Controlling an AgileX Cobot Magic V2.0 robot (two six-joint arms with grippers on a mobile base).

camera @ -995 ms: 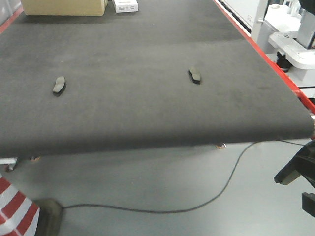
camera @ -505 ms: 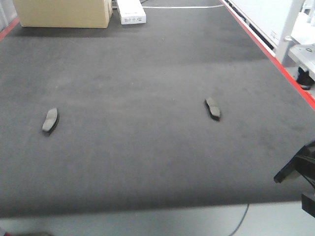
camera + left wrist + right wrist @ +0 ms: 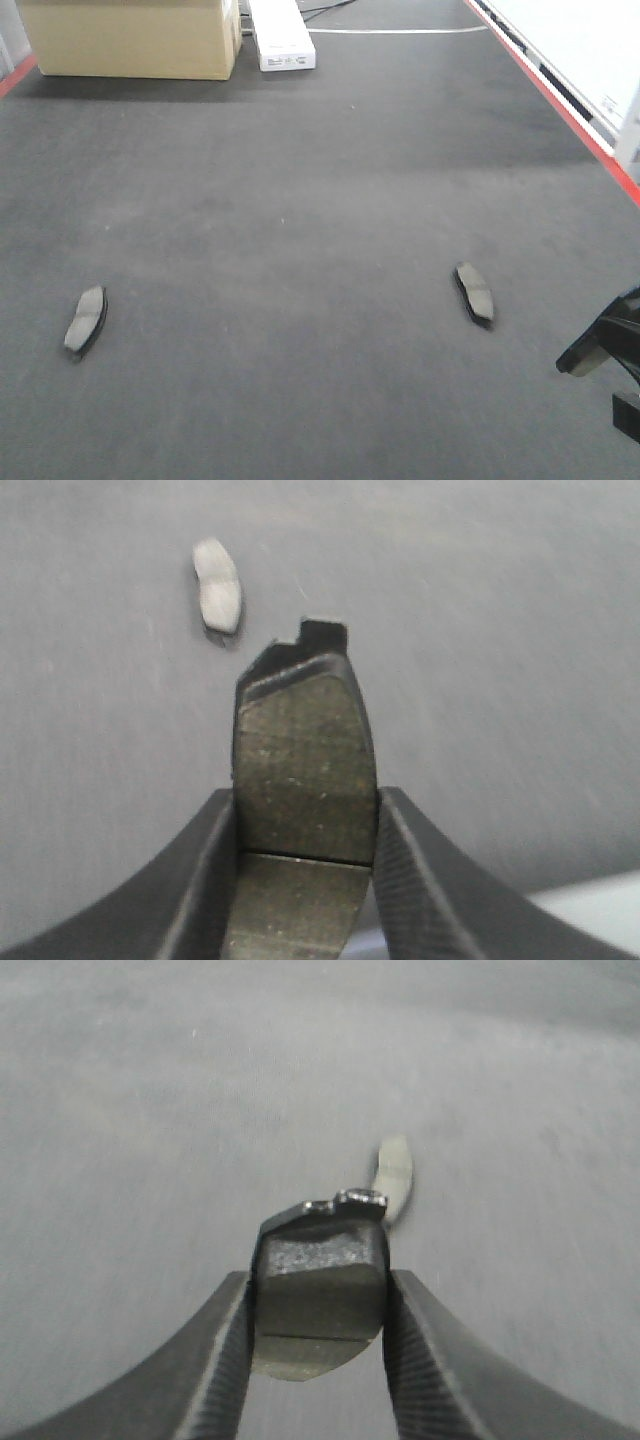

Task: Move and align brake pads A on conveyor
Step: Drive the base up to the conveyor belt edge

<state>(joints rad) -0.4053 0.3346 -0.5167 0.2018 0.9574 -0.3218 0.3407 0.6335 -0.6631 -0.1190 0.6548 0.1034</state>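
Observation:
Two brake pads A lie flat on the dark conveyor (image 3: 300,200), one at the left (image 3: 85,320) and one at the right (image 3: 474,293). In the left wrist view my left gripper (image 3: 305,865) is shut on a third grey pad (image 3: 305,760), held lengthwise above the belt, and the left lying pad (image 3: 217,585) shows beyond it. A fourth pad (image 3: 320,1295) is clamped in my shut right gripper (image 3: 318,1335), just in front of the right lying pad (image 3: 393,1175).
A cardboard box (image 3: 130,38) and a white box (image 3: 282,35) stand at the far end of the belt. A red edge stripe (image 3: 560,95) runs along the right side. A black part of my right arm (image 3: 605,350) shows at the lower right.
The front view has moved forward over the belt: its near edge, the floor and the cable have dropped out of view, and both lying pads now appear closer and lower.

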